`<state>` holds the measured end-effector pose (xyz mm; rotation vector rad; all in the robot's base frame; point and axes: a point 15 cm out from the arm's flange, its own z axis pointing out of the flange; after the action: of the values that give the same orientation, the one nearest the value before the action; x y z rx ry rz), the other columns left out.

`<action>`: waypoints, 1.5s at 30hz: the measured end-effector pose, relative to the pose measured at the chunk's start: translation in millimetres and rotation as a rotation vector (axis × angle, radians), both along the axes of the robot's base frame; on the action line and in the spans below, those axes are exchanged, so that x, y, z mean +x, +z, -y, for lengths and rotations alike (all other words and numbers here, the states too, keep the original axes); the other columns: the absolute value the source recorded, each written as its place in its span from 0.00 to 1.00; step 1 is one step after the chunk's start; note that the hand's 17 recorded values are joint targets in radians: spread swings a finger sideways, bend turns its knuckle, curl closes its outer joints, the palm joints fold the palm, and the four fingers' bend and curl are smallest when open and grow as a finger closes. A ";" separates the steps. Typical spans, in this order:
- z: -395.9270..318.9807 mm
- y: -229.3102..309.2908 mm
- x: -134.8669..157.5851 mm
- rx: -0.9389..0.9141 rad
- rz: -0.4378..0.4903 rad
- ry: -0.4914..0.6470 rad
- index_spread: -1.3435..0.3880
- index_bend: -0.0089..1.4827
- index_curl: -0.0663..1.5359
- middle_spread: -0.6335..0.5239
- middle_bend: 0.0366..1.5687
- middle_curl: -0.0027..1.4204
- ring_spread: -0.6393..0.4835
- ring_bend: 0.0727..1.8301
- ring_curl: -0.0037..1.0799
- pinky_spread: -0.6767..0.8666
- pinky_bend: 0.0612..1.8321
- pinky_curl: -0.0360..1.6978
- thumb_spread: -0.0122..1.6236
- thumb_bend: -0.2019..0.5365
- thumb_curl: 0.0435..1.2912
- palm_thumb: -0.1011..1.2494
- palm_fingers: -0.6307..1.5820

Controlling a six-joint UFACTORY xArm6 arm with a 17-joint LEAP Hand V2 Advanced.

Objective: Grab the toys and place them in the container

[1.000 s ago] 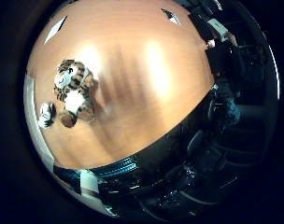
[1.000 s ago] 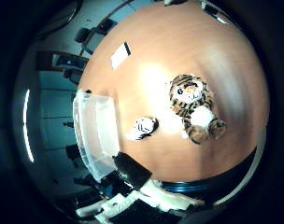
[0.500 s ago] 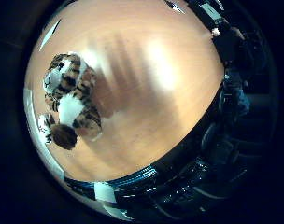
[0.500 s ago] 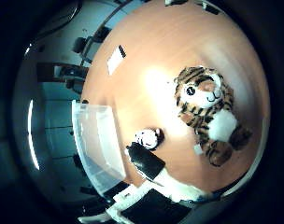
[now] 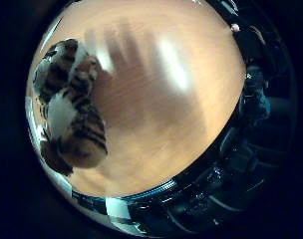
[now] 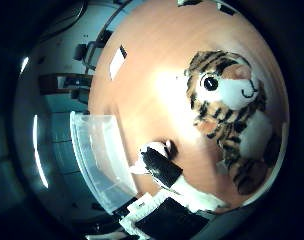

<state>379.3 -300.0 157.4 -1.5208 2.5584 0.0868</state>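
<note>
Thumb-side view, plush striped tiger (image 6: 227, 125), clear plastic container (image 6: 99, 160)

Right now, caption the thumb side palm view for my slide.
Hand above a plush tiger lying on the wooden table, clear container at its edge.

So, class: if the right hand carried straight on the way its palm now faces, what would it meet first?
Most likely the tiger plush toy, lying on the wooden table and filling much of both palm views. Depth is hard to judge.

Tiger toy (image 6: 227, 120) on table (image 6: 152, 60), container (image 6: 99, 155) at table's edge
</note>
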 end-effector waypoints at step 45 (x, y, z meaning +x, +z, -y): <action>-69.3 163.9 -40.7 -0.208 0.053 0.085 0.57 0.64 0.69 0.35 0.78 0.69 0.35 0.73 0.75 0.27 0.64 0.61 0.59 0.26 0.46 0.89 0.73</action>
<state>338.6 -230.7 321.3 -1.6791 2.5267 -0.2135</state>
